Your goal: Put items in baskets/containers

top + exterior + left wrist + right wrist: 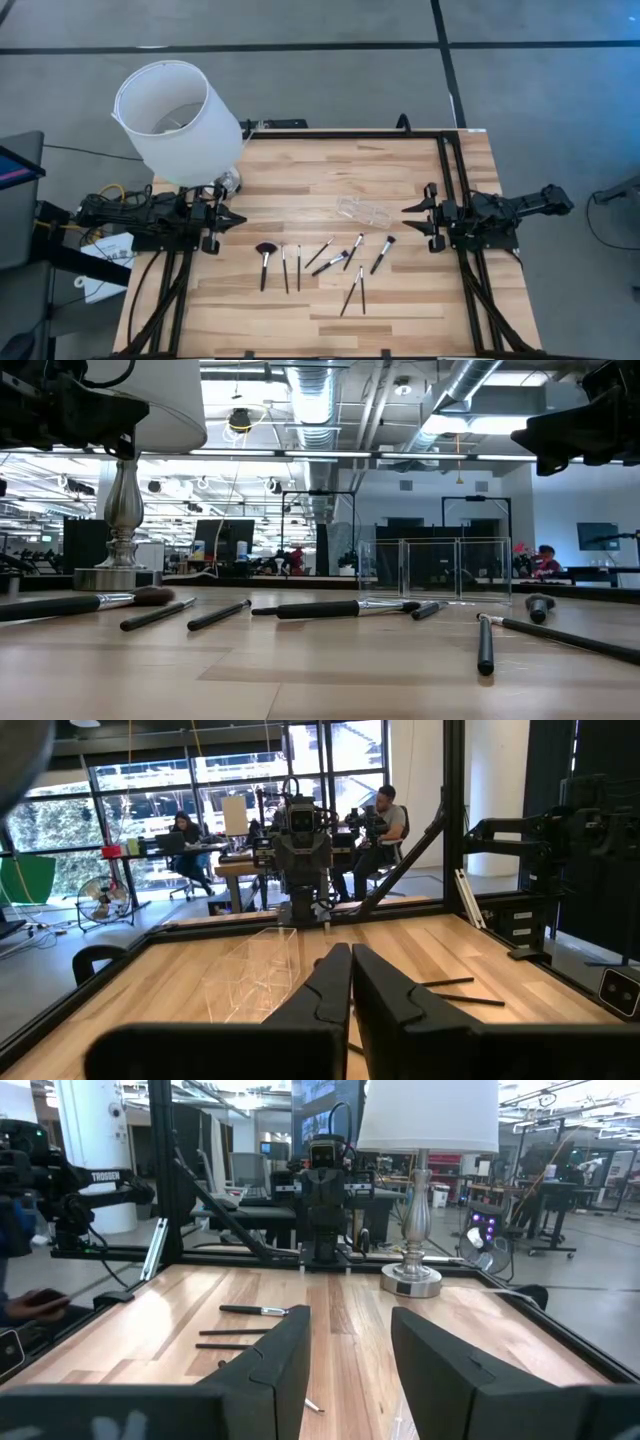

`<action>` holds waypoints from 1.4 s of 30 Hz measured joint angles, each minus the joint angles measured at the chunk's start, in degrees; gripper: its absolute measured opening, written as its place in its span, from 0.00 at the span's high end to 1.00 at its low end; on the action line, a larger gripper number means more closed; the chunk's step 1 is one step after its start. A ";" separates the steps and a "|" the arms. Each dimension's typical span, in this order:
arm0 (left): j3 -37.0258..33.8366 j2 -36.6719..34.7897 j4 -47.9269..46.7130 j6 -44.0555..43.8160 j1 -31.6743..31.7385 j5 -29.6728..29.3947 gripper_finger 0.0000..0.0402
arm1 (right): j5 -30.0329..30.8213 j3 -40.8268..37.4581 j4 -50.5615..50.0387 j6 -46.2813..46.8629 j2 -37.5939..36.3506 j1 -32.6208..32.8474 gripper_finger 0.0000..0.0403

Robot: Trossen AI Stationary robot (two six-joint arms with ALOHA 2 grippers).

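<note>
brushes [322,262] all lying loose on the bench [400,310], clear tray [364,211] sitting just behind them, nothing in it; left end effector [236,220] pinched shut on nothing, right end effector [410,217] spread open, holding nothing

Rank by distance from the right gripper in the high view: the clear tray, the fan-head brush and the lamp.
From the right gripper, nearest first:
1. Clear tray, just beside its fingertips, mid-table.
2. Fan-head brush, leftmost of the brush row.
3. Lamp, far-left corner.
</note>
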 joint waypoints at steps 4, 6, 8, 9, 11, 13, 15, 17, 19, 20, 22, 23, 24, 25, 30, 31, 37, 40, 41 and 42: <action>0.02 0.00 0.00 0.00 0.02 0.00 0.97 | -0.01 0.01 0.02 -0.01 -0.02 -0.01 0.67; 0.00 -0.01 0.00 0.00 0.00 -0.01 0.97 | -0.01 0.02 0.02 -0.02 0.00 -0.02 0.67; 0.02 -0.02 0.00 0.00 0.00 0.00 0.97 | 0.00 0.02 0.02 0.01 0.00 -0.02 0.67; 0.00 -0.01 0.00 0.00 0.02 -0.02 0.97 | 0.02 0.01 0.01 0.01 0.00 -0.01 0.67; -0.01 -0.02 0.00 0.00 0.00 -0.01 0.97 | 0.00 0.01 0.02 0.00 0.00 -0.01 0.67; -0.01 0.00 0.00 0.00 0.02 0.00 0.97 | 0.00 0.02 0.02 0.01 0.00 -0.02 0.67; 0.00 0.00 0.00 0.00 0.02 0.00 0.97 | -0.01 0.02 0.00 0.00 0.00 -0.02 0.67; 0.00 -0.02 0.00 0.00 0.01 -0.01 0.97 | 0.01 0.01 0.02 -0.01 -0.01 -0.01 0.67; 0.01 0.00 0.00 0.00 0.00 -0.01 0.97 | 0.01 0.00 0.01 -0.01 0.00 -0.02 0.67; -0.01 0.00 0.00 0.02 0.01 0.00 0.97 | 0.02 0.02 0.01 -0.01 0.01 0.00 0.67; -0.01 -0.02 0.00 0.00 0.01 -0.02 0.97 | 0.00 0.02 0.02 0.00 0.00 -0.01 0.67; 0.02 0.00 0.00 0.00 0.01 -0.01 0.97 | 0.01 0.02 0.02 0.00 -0.01 -0.01 0.67; 0.01 -0.01 0.00 0.00 0.01 -0.02 0.97 | -0.01 0.02 0.00 -0.02 -0.02 0.00 0.67; 0.00 -0.01 0.00 0.03 0.01 -0.02 0.97 | 0.01 0.01 0.02 -0.01 -0.02 -0.01 0.67; 0.02 -0.02 0.38 7.22 0.02 -0.59 0.97 | 0.00 0.02 0.02 -0.01 -0.01 -0.02 0.67; 0.00 0.00 0.37 7.21 0.00 -0.61 0.97 | 0.00 0.02 0.02 0.00 -0.01 -0.01 0.67; 0.02 -0.01 0.48 7.21 0.01 -0.63 0.97 | 0.02 0.02 0.02 0.00 -0.02 -0.01 0.67; 0.01 -0.01 0.64 6.24 -0.01 -0.63 0.97 | -0.01 0.02 0.01 -0.02 -0.01 -0.01 0.67; 0.02 -0.01 0.68 5.15 0.00 -0.62 0.97 | -0.01 0.02 0.01 0.01 -0.02 -0.02 0.67; 0.01 0.00 0.71 3.99 0.01 -0.63 0.97 | 0.02 0.01 0.02 -0.01 -0.02 -0.02 0.67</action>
